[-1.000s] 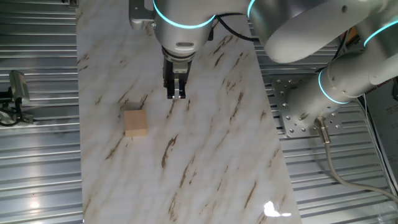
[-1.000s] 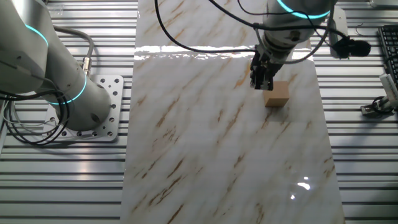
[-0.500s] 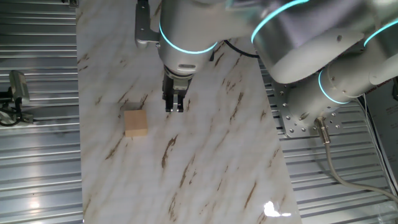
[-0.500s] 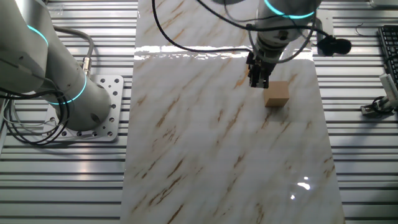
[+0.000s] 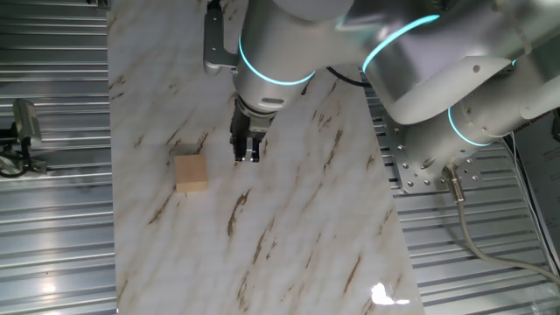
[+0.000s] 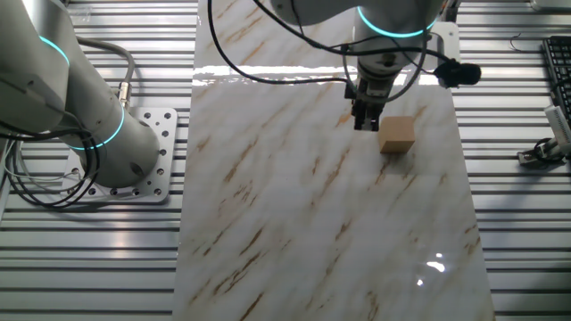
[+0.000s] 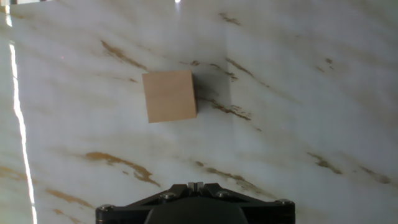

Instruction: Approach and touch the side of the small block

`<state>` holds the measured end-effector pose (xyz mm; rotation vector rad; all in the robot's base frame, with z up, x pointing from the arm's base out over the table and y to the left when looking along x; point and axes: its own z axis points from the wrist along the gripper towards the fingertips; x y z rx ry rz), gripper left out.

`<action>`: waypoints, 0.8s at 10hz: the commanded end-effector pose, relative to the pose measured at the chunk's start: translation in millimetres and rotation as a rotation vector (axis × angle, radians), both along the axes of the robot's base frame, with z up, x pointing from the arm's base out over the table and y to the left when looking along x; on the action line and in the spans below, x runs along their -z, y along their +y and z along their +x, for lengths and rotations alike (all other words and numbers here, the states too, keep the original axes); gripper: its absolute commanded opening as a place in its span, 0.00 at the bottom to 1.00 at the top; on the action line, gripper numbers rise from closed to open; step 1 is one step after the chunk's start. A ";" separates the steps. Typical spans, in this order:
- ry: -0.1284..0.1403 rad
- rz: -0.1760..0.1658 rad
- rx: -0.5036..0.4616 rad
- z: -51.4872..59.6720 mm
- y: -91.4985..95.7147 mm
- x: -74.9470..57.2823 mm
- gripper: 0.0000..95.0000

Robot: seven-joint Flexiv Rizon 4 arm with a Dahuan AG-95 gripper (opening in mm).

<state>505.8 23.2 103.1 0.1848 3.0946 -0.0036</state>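
The small block (image 5: 191,172) is a light tan wooden cube on the marble board (image 5: 289,227). It also shows in the other fixed view (image 6: 397,135) and in the hand view (image 7: 169,96). My gripper (image 5: 248,157) hangs with its black fingers pressed together, empty, well above the board. It is to the block's right in one fixed view, a gap apart. In the other fixed view the gripper (image 6: 363,123) is just left of the block, not touching. In the hand view the gripper (image 7: 196,185) shows at the bottom edge, with the block ahead and slightly left.
Ribbed metal table surface (image 5: 52,236) lies on both sides of the board. The arm's base plate (image 6: 143,169) stands beside the board. A small clamp-like device (image 5: 22,131) sits off the board's edge.
My gripper has descended and shifted slightly toward the block's level, staying shut. The block has not moved.
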 end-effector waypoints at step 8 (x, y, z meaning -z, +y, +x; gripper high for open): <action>-0.073 -0.003 0.008 -7.4 1.8 18.6 0.00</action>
